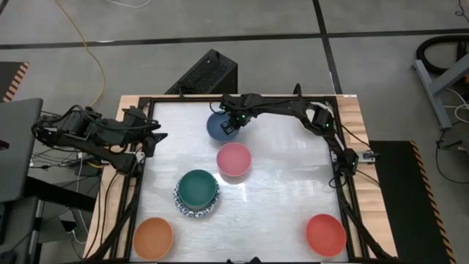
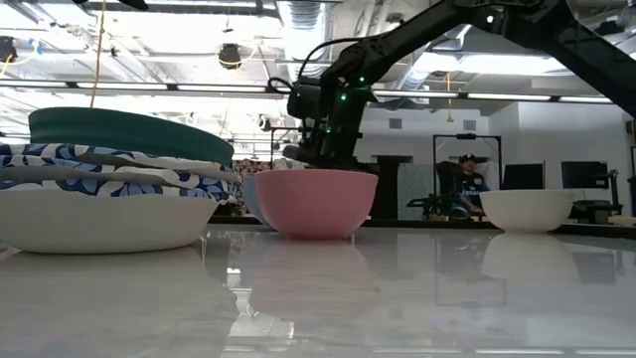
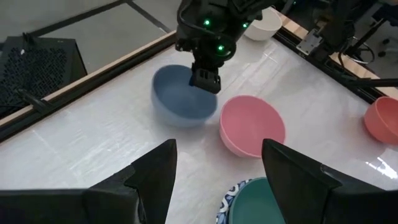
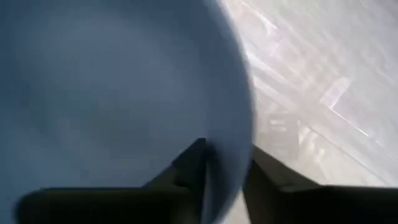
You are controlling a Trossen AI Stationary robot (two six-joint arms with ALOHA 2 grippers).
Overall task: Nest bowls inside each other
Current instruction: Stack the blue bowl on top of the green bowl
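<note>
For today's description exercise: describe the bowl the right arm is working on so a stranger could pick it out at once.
Start at the table's far edge, where the right gripper reaches in. Its jaws straddle the rim of the dark blue bowl, which sits just beyond the pink bowl. It is the only plain blue bowl on the table.

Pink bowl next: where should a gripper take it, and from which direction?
Pinch the rim wall of the pink bowl from straight above, one finger inside, one outside: it sits upright, mouth open, empty, apart from the teal bowl.
</note>
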